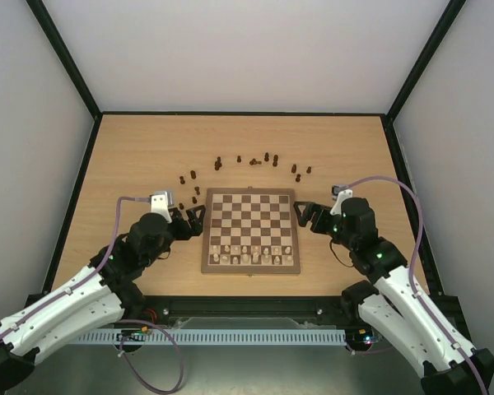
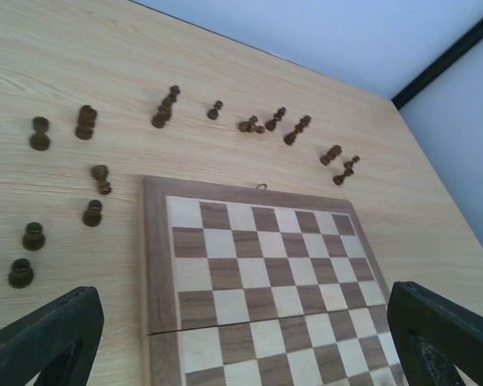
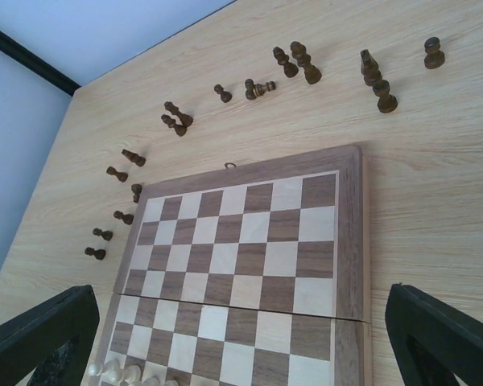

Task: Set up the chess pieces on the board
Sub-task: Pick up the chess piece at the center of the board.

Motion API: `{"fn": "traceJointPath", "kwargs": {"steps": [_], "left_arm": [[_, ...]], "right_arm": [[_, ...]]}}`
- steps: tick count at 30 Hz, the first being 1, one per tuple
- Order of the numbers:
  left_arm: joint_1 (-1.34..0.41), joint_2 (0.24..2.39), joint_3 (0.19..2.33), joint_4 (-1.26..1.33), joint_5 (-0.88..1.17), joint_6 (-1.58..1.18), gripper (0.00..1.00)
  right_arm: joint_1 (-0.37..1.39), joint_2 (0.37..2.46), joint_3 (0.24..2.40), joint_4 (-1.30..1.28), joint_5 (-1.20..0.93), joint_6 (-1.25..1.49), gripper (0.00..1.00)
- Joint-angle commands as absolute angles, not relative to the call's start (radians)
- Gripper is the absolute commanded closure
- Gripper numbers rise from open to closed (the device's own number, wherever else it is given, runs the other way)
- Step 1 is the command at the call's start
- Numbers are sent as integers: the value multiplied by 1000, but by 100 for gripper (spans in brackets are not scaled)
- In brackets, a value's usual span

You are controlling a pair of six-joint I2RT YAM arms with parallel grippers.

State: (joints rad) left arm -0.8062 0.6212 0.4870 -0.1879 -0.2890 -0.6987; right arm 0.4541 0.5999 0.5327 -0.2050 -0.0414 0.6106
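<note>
Tech: Left gripper (image 1: 196,220) and right gripper (image 1: 300,216) flanking board (image 1: 251,216), both wide, holding nothing.
Lead: Dark chess pieces (image 1: 267,156) scattered in arc on tabletop (image 1: 148,148) beyond far edge; pale pieces (image 1: 245,254) along near rows.

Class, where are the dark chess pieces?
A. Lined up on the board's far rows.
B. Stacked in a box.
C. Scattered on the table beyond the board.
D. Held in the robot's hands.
C: the dark pieces sit loose on the table around the far edge of the board, whose far rows are bare.
</note>
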Motion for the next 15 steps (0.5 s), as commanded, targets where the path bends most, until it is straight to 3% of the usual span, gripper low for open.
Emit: {"fn": "traceJointPath", "kwargs": {"steps": [1, 8, 15], "left_arm": [[-800, 600, 483, -228, -396, -738, 1], [-801, 677, 554, -273, -333, -775, 0], [-800, 797, 693, -453, -425, -924, 0]], "right_arm": [[459, 653, 616, -255, -44, 578, 1], [460, 673, 702, -315, -6, 561, 2], [460, 779, 824, -382, -13, 654, 1]]}}
